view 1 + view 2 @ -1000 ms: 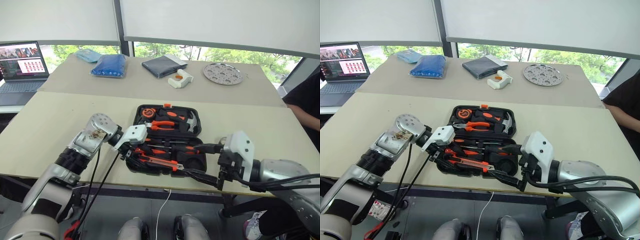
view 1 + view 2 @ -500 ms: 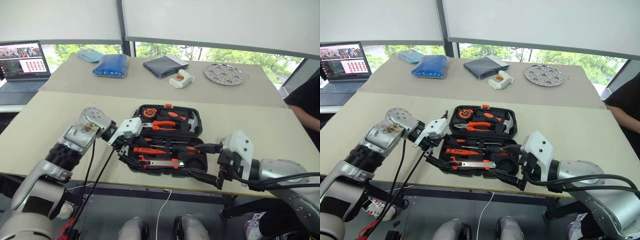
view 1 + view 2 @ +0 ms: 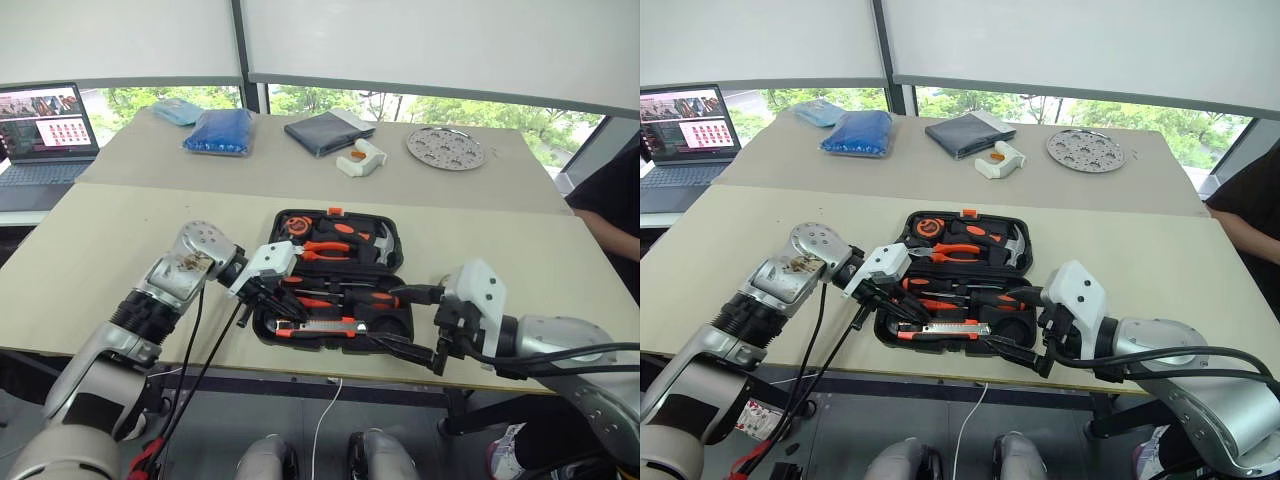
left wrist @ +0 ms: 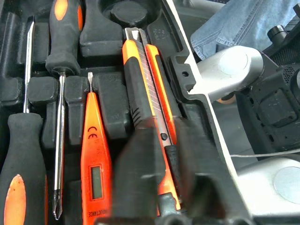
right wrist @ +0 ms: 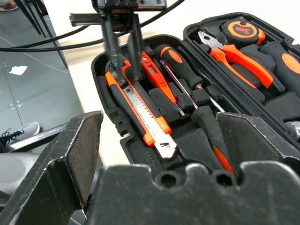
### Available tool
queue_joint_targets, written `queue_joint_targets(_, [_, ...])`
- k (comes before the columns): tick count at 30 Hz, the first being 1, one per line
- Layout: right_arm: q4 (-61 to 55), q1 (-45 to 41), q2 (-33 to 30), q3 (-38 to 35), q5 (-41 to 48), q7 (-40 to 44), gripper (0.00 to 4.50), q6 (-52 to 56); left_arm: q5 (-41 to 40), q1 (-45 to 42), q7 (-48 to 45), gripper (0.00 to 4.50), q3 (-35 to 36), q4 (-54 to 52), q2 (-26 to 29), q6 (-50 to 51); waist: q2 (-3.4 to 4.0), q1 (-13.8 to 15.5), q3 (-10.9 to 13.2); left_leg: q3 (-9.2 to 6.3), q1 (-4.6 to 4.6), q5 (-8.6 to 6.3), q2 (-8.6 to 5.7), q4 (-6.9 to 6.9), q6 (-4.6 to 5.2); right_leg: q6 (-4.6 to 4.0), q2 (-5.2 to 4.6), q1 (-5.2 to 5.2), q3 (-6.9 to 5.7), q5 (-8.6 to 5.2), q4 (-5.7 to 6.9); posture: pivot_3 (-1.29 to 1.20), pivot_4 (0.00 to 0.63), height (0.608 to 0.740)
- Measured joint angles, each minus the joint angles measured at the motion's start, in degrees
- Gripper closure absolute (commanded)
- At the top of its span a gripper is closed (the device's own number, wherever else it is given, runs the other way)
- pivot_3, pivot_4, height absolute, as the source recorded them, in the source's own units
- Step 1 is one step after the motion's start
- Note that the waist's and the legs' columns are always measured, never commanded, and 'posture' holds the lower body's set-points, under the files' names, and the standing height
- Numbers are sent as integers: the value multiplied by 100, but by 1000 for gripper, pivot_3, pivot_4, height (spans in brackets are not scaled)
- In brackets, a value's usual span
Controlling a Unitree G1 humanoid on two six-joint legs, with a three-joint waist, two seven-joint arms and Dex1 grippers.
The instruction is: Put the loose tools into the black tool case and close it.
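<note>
Left gripper (image 3: 902, 305) has its two fingers pinched together over the near-left corner of the black tool case (image 3: 395, 238), tips right at the handle end of the utility knife (image 5: 140, 110). Can't say for sure whether it's actually clamping the knife or just pressing on it. The knife lies along the case's near edge, in or right over its slot. Just behind it in the case sit the small flat orange tool (image 4: 95, 166) and the two screwdrivers (image 4: 61, 56), all lying in their moulded recesses from what I can tell. Pliers (image 3: 330, 249) and tape measure (image 5: 240, 29) are in the far half of the case. No idea on the tape roll.

Right gripper (image 3: 418, 325) hangs spread wide with nothing in it at the case's near-right corner.

My take: the step now is seating the knife flat. I'd press down at the handle end until it's flush, then check the blade end isn't riding up on the slot wall. Anything proud will stop the lid shutting. The free gripper could steady the case wall while pushing.
</note>
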Motion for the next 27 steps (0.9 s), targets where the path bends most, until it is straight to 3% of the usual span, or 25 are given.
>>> queue_joint_targets(13, [-8, 34, 0, -3, 7, -14, 0, 0, 652, 219, 13, 4459, 21, 120, 80, -1252, 6, -13, -13, -3, 46, -7, 6, -4, 8, 0, -5, 39, 5, -1, -2, 0, 150, 718])
queue_joint_targets(27, [-7, -21, 8, -1, 8, -6, 0, 0, 860, 149, 92, 4459, 37, 444, -364, -1345, 20, 101, -31, -9, 38, -12, -1, 9, 25, 17, -10, 47, 5, 11, -5, 0, 150, 718])
